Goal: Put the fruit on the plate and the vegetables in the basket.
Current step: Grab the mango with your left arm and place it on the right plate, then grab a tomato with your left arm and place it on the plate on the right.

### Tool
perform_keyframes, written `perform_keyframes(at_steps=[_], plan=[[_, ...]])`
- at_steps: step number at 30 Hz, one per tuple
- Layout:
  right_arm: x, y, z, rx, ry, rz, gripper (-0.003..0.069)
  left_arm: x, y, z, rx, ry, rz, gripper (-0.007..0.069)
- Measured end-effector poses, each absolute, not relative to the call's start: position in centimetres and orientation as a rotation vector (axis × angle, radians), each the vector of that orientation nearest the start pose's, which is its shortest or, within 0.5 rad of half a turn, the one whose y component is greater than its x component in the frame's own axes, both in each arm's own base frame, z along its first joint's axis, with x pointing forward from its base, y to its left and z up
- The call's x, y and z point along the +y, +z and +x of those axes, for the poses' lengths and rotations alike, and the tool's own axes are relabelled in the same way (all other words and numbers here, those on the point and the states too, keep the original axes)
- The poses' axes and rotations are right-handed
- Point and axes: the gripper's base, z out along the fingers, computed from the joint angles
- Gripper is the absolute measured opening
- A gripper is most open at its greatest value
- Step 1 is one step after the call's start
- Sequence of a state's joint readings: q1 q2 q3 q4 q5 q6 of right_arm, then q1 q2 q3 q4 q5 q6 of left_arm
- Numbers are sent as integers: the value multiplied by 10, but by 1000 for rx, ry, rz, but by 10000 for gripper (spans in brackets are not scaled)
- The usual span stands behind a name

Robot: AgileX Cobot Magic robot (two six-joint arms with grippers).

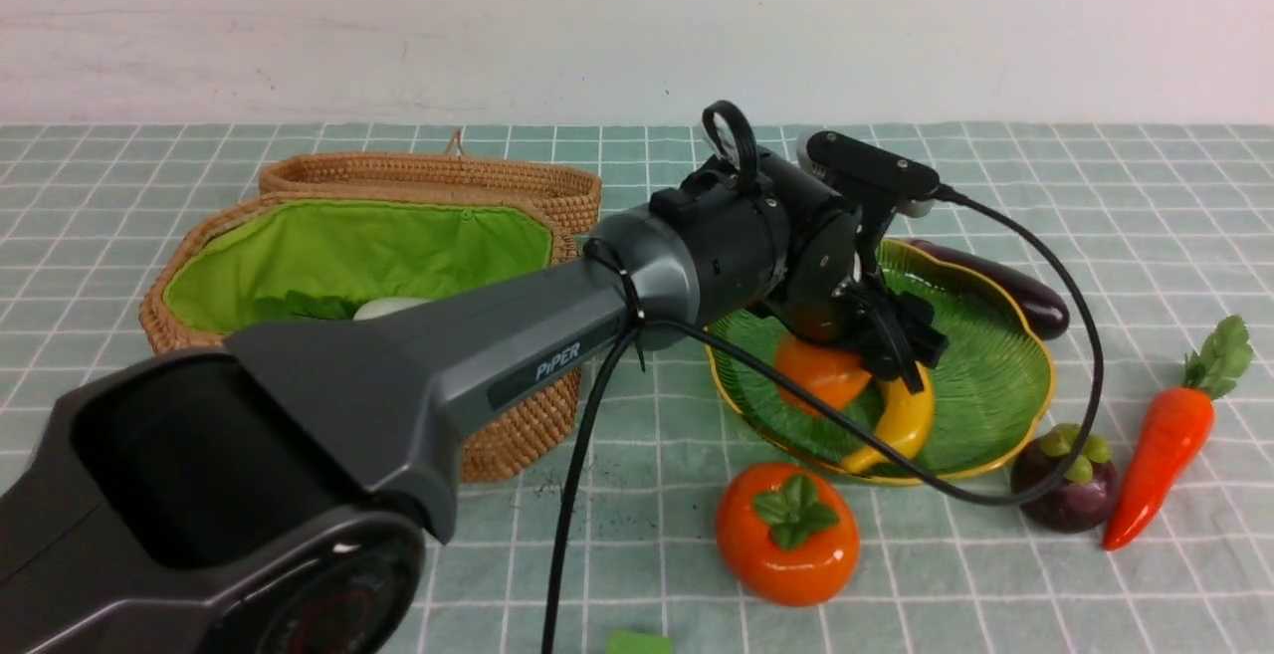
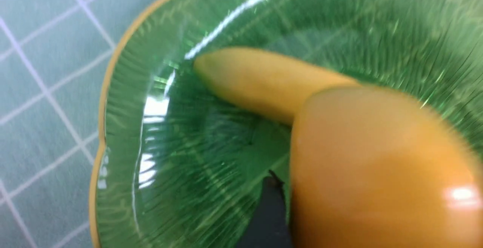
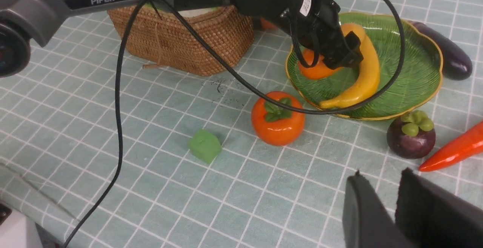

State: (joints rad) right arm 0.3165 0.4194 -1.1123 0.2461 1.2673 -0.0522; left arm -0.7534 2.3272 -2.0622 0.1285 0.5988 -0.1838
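The mango [image 1: 818, 375] lies on the plate [image 1: 995, 375], directly under the left gripper [image 1: 891, 340]. The banana [image 1: 901, 420] touches it, and its long curve runs from below the jaws toward the rim on the robot's side. In the left wrist view one dark finger [image 2: 268, 214] stands just beside the mango, but we cannot tell if the jaws grip the fruit or are free of it. Two fruits are outside the plate. The persimmon [image 1: 787, 533] sits just beside the rim, on the robot's side of the left jaws. The mangosteen [image 1: 1065, 480] sits near the rim too, but ahead of the right gripper [image 3: 383, 174], whose jaws stand a little apart with nothing between them. We judge the right arm nearer to the mangosteen and the left arm nearer to the persimmon; both are round, so no axis matters for the grip. The carrot [image 1: 1160, 450] lies just beside the mangosteen, its point toward the robot and its leaves away. The eggplant [image 1: 1005, 286] lies beyond the left jaws, close behind the plate. The basket [image 1: 518, 435] stands open, and where the arm does not hide it we see the radish [image 1: 383, 308] inside.
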Motion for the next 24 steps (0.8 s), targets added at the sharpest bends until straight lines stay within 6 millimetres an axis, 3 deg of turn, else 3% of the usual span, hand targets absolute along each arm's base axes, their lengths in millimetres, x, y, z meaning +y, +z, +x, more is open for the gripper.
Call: perform_keyframes(at_steps=[4,9,12,14,17,18,20,24], plan=[[20,424,-7,2016,450,-447,150,-361,219,395,2259,-314,753,664],[18,424,-6,2018,421,-440,150,-353,234,387,2326,-290,755,625],[16,424,-5,2020,389,-433,150,-336,273,364,2448,-291,747,505],[16,424,-5,2021,388,-432,150,-331,285,357,2475,-286,751,465],[16,424,-5,2021,386,-432,150,-312,331,321,2529,-236,795,234],[16,424,-5,2021,386,-432,150,-312,333,316,2534,-223,810,189],[16,424,-5,2021,385,-432,150,-310,347,286,2513,-167,886,28],[15,424,-5,2021,384,-432,150,-324,326,250,2506,-59,1052,-13]])
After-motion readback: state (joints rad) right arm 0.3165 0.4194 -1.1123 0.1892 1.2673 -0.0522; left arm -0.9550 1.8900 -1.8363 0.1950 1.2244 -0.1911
